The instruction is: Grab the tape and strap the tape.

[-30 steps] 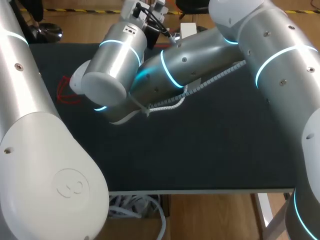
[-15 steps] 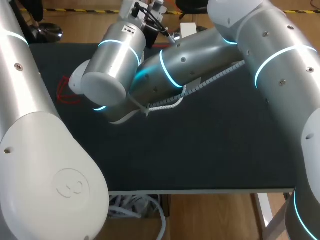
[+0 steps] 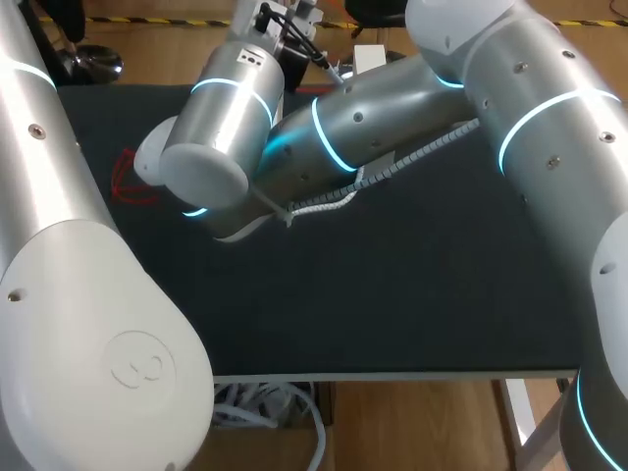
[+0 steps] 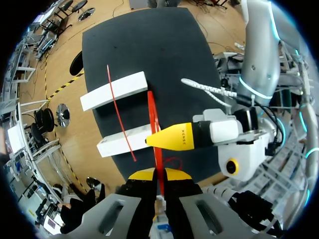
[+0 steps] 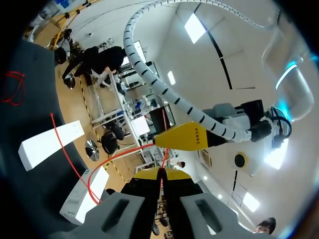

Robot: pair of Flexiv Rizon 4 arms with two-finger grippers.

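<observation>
The tape is a thin red strand. In the left wrist view, it runs from my shut left gripper [image 4: 159, 174] up over two white blocks [image 4: 114, 89]; a second stretch [image 4: 121, 112] crosses both blocks. My right gripper's yellow finger [image 4: 174, 137] lies across the strand just ahead of mine. In the right wrist view, my right gripper [image 5: 160, 172] is shut on the red tape [image 5: 70, 159], which curves down over the white blocks [image 5: 50, 144]. The left gripper's yellow finger [image 5: 187, 135] sits just ahead. In the head view both grippers are out of view past the top edge.
A loose red loop [image 3: 128, 177] lies on the dark table mat [image 3: 392, 285] at the left. A white block [image 3: 368, 54] shows at the far edge. My right arm's elbow [image 3: 196, 167] and its white cable sleeve [image 3: 392, 167] hang over the middle.
</observation>
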